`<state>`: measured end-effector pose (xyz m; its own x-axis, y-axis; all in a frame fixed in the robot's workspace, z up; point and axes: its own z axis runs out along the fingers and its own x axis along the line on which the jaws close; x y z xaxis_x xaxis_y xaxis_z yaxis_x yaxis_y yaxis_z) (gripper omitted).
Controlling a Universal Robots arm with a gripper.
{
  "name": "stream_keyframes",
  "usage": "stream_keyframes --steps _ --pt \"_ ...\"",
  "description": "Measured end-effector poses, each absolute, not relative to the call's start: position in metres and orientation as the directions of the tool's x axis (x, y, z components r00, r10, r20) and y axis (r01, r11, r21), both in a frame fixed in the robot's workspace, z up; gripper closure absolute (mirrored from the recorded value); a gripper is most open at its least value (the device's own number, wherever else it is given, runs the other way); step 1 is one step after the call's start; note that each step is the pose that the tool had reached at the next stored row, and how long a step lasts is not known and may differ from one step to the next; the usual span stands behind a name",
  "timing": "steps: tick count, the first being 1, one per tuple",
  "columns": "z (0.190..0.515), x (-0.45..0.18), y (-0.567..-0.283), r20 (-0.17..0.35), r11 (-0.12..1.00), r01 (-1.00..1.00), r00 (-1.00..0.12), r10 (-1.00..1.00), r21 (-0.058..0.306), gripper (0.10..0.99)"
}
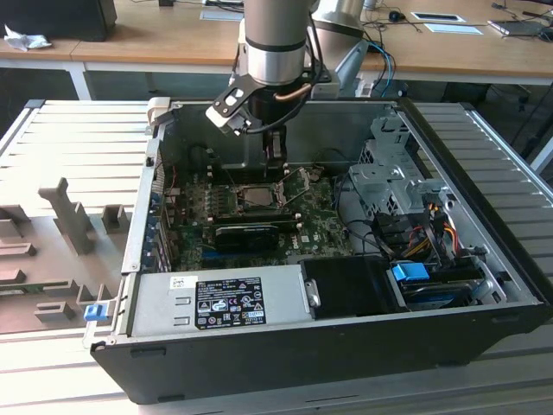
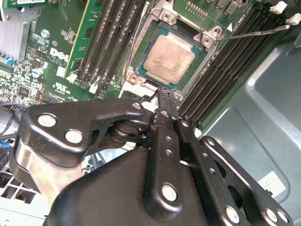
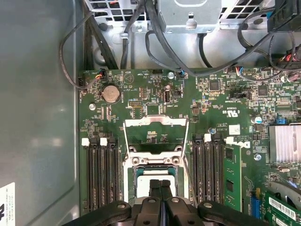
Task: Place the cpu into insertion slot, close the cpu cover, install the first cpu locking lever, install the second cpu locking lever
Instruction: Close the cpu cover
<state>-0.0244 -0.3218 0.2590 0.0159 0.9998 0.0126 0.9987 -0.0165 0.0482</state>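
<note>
The cpu (image 2: 169,59) lies seated in the insertion slot (image 2: 135,79) on the motherboard (image 3: 141,94) — the cpu cover (image 3: 155,121) stands open. The gripper (image 2: 159,95), fingers clenched together on nothing, is at the slot's edge.

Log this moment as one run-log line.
cpu: seated in insertion slot | cpu cover: open | locking lever: unlatched | hand: shut, tips by slot edge
</note>
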Motion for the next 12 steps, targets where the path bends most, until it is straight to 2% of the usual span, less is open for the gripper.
stream_keyframes --steps 12 --pt "0.2645 -0.0244 -0.3216 0.013 -0.017 0.999 0.016 1.0 0.048 0.98"
